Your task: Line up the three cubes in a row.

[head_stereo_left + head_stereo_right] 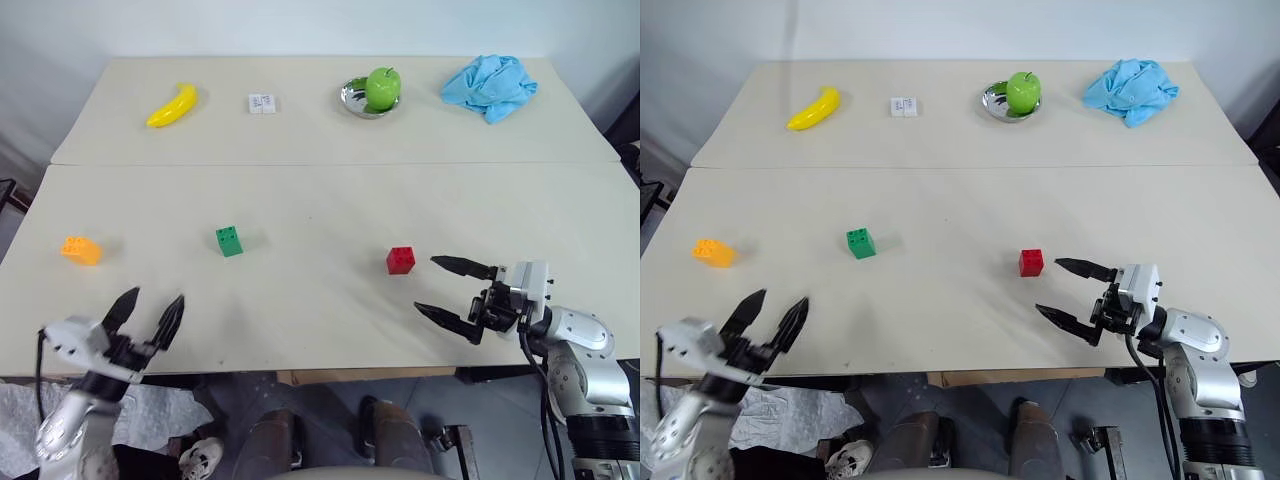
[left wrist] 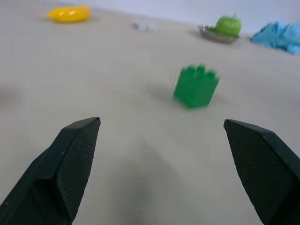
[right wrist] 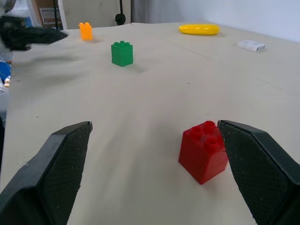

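cubes: orange (image 1: 81, 249) at counter (image 1: 320, 330) left edge, green (image 1: 229, 241) left of centre, red (image 1: 401, 259) right of centre, well apart, roughly one line | left gripper (image 1: 150, 315): fingers wide, empty, near front edge | right gripper (image 1: 448, 290): fingers wide, empty, just right of red

Red cube (image 1: 401, 260), green cube (image 1: 229, 241), orange cube (image 1: 81, 249); cloth (image 1: 489, 86) seemingly blue.

Place: robot test lab
Evidence: plain white walls, two bare tables (image 1: 300, 140) pushed together, scattered props, banana (image 1: 173, 105), toy bricks (image 1: 229, 241)
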